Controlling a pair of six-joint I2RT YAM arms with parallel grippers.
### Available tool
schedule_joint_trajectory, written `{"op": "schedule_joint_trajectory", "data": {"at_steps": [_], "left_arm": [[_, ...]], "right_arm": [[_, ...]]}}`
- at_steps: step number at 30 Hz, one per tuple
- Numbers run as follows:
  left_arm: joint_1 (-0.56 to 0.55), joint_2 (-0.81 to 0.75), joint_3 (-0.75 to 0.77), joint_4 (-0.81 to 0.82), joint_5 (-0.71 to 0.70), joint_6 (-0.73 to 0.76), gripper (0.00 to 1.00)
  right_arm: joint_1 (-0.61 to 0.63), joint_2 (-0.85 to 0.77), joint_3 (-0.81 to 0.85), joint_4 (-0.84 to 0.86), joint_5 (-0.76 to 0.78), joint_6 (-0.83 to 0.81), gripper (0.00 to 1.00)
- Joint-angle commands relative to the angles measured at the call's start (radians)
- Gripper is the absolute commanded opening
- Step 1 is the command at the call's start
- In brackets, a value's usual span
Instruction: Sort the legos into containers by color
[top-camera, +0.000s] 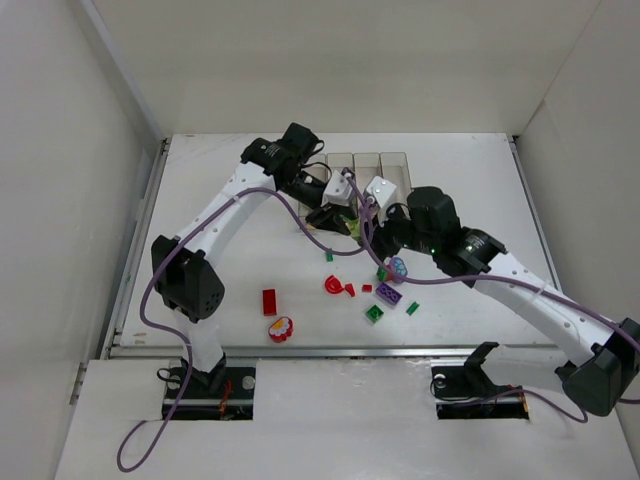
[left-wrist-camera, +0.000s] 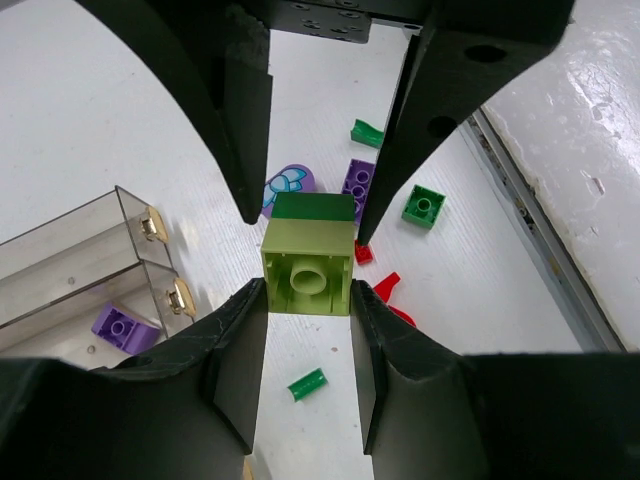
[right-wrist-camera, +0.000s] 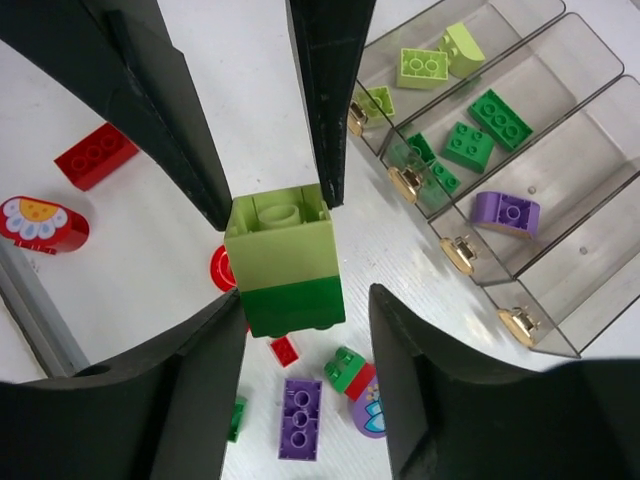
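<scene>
Between both hands, clear of the tabletop (left-wrist-camera: 120, 120): left hand (left-wrist-camera: 308, 288) pinches the yellow-green brick (left-wrist-camera: 307, 262), right hand (right-wrist-camera: 307, 297) is closing on the green brick (right-wrist-camera: 295, 305) locked to it. Light, rigid, slick plastic; flat side walls look like the best hold.

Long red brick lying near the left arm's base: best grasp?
Come straight down from above and pinch across its short width, on the two long flat sides near mid-length. The red brick lies flat, studs down, with both long sides free. The flowered red piece sits only off its near end.
</scene>
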Motion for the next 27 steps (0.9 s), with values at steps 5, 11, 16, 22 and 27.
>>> {"op": "schedule_joint_trajectory", "data": {"at_steps": [5, 11, 16, 22, 27], "left_arm": [[0.006, -0.009, -0.008, -0.014, 0.044, -0.007, 0.0], [0.006, -0.009, -0.027, -0.014, 0.044, -0.007, 0.0], [0.031, -0.009, -0.016, -0.014, 0.044, -0.031, 0.0], [0.118, 0.04, 0.079, 0.039, 0.054, -0.128, 0.0], [0.178, 0.041, 0.079, 0.111, 0.032, -0.185, 0.0]], "right_arm": [[0.012, -0.046, -0.016, 0.072, 0.007, 0.022, 0.35], [0.012, -0.046, -0.016, 0.072, -0.007, 0.031, 0.15], [0.012, -0.055, -0.026, 0.052, -0.029, 0.022, 0.11], [0.012, -0.035, -0.099, -0.006, -0.029, 0.032, 0.03], [0.012, -0.058, -0.147, 0.035, -0.009, 0.069, 0.02]]}}
